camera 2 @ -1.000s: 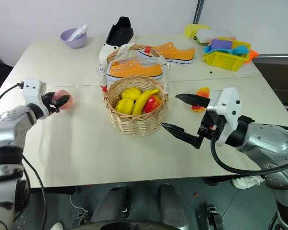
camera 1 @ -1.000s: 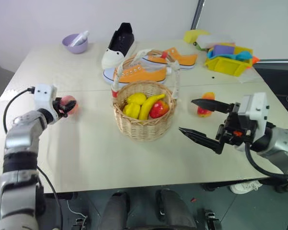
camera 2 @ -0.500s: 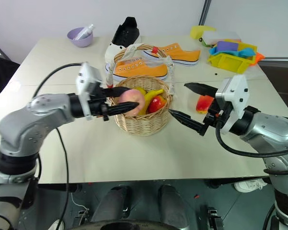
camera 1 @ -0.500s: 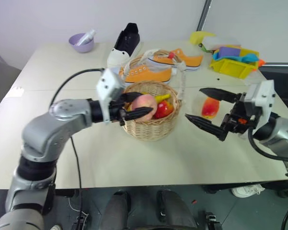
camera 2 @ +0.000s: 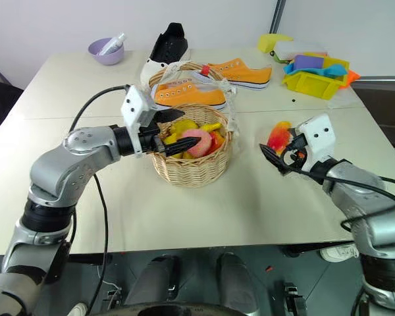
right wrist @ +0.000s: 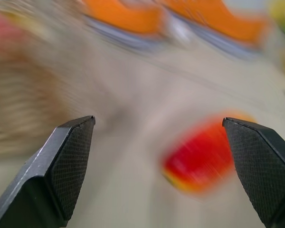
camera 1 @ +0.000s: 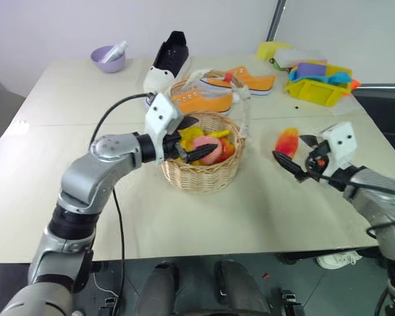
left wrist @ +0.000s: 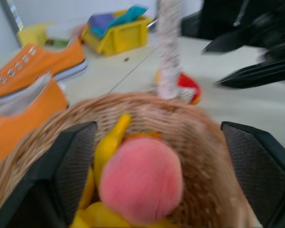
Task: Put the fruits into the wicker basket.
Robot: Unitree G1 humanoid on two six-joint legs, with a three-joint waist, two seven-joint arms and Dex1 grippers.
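The pink-orange peach (left wrist: pixel 140 185) lies inside the wicker basket (camera 1: pixel 199 182), resting on the yellow fruit there. My left gripper (camera 1: pixel 199 137) hovers open over the basket's near-left rim, with the peach loose between and just beyond its fingers (left wrist: pixel 73 161). The red-to-yellow mango (camera 1: pixel 288 141) lies on the table right of the basket. My right gripper (camera 1: pixel 296 153) is open and points at the mango (right wrist: pixel 204 159) from the near side, one finger on each side, apart from it.
Lemons, a banana (camera 2: pixel 209 127) and a red apple share the basket under its tall wrapped handle (camera 1: pixel 244 108). Orange sneakers (camera 1: pixel 204 100) and a black shoe (camera 1: pixel 168 59) lie behind it. A purple bowl (camera 1: pixel 107 59) is far left and a yellow tray (camera 1: pixel 314 89) far right.
The left gripper opened and let the peach drop into the basket. The right gripper moved forward and down to the mango, open throughout.
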